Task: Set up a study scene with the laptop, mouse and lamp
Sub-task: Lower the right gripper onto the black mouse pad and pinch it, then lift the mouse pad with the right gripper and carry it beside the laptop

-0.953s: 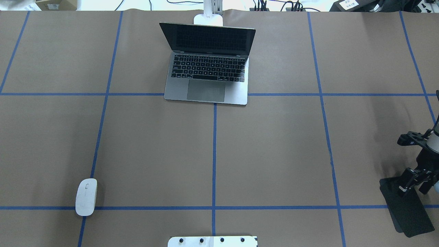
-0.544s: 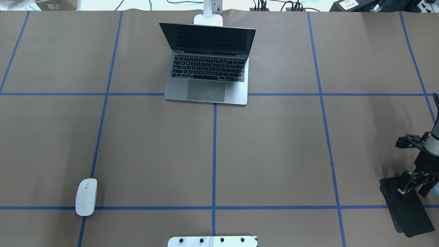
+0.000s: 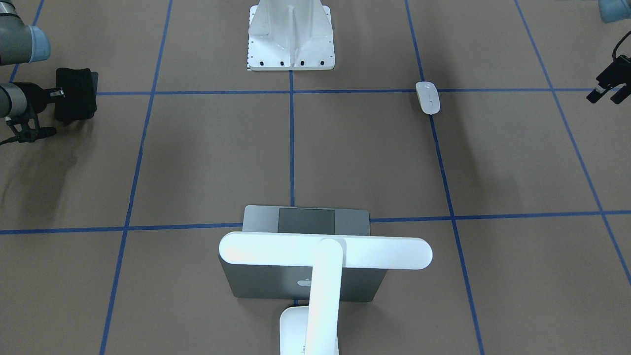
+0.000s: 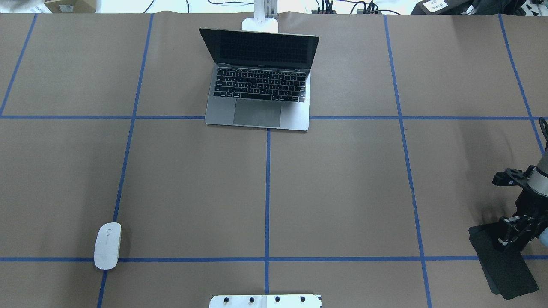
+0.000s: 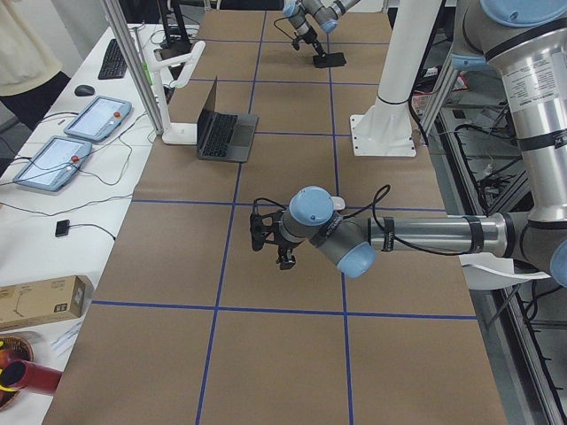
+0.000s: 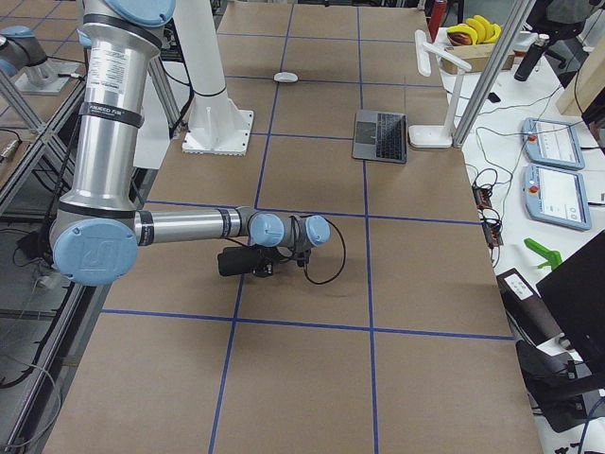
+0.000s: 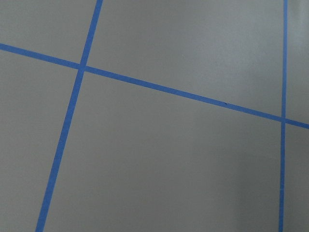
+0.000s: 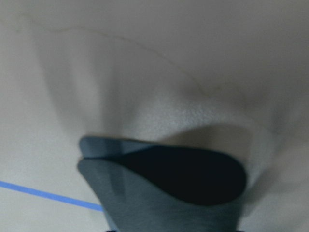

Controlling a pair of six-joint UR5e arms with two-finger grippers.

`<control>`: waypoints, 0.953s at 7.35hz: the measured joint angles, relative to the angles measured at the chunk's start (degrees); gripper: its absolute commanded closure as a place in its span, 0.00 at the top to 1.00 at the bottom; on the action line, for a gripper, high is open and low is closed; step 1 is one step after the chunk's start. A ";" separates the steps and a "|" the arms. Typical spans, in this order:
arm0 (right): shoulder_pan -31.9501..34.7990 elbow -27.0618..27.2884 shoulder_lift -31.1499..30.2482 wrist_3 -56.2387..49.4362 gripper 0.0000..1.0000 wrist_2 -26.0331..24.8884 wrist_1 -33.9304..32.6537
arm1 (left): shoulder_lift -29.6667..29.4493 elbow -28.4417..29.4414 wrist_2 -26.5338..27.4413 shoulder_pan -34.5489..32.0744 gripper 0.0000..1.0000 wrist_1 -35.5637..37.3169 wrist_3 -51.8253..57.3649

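Table (image 4: pixel 342 179): brown paper, blue grid (image 4: pixel 267 192); right tool (image 4: pixel 508 240) grips pad (image 4: pixel 507 273).

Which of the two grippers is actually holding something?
The right gripper: it is clamped on the edge of a flat black pad, which bends in its grip. The left gripper holds nothing.

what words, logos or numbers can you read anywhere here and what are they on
Apple logo, a sign without words: on the laptop lid, partly behind the lamp.
Key legends: too small to read.
Print on the white label beyond the table's far edge: too blurred.
Print on the cardboard box: too small.
No words or numbers are legible.
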 measured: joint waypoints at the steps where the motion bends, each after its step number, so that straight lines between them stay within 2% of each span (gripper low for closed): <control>1: -0.03 0.07 0.01 -0.03 0.00 -0.12 0.04 | -0.08 0.01 0.00 -0.02 0.93 0.01 0.02; 5: 0.05 1.34 0.48 -0.17 0.00 -0.64 0.06 | -0.27 0.09 -1.61 -1.03 0.93 0.02 0.07; 7: 0.94 4.05 0.50 -0.06 0.00 -0.76 -0.42 | -0.28 0.19 -2.01 -1.16 0.93 0.04 0.11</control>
